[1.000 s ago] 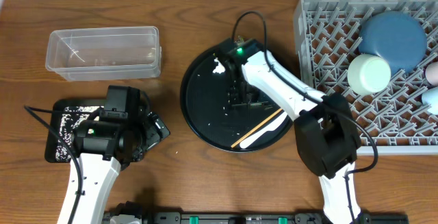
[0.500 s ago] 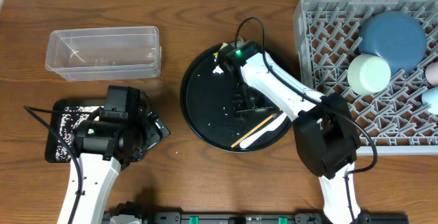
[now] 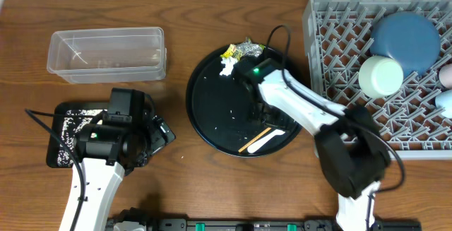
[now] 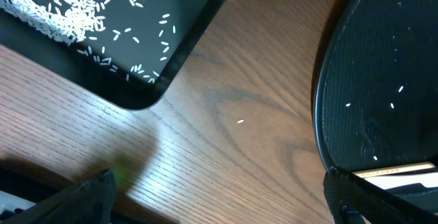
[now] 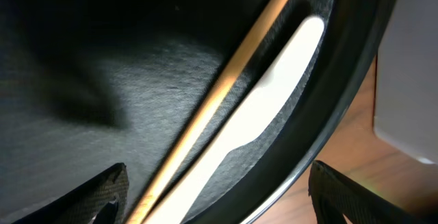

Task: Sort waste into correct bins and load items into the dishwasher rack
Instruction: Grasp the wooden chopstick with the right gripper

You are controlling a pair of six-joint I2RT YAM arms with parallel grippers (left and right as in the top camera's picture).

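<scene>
Right gripper (image 5: pixel 226 207) is hanging wide open just over the white spoon (image 5: pixel 274 107) and wooden chopsticks (image 5: pixel 226 87) at the near right edge of the round black tray (image 3: pixel 205 111), likely lining up to grab one for the grey rack (image 3: pixel 339 40). Left gripper (image 4: pixel 222 196) is waiting wide open, empty.

Overhead: bright, even, sharp. Left wrist: crisp, faint sheen on counter (image 4: pixel 226 128). Right wrist: dim, close; white spoon (image 5: pixel 274 94) and chopsticks (image 5: pixel 228 80) soft, out of focus.
</scene>
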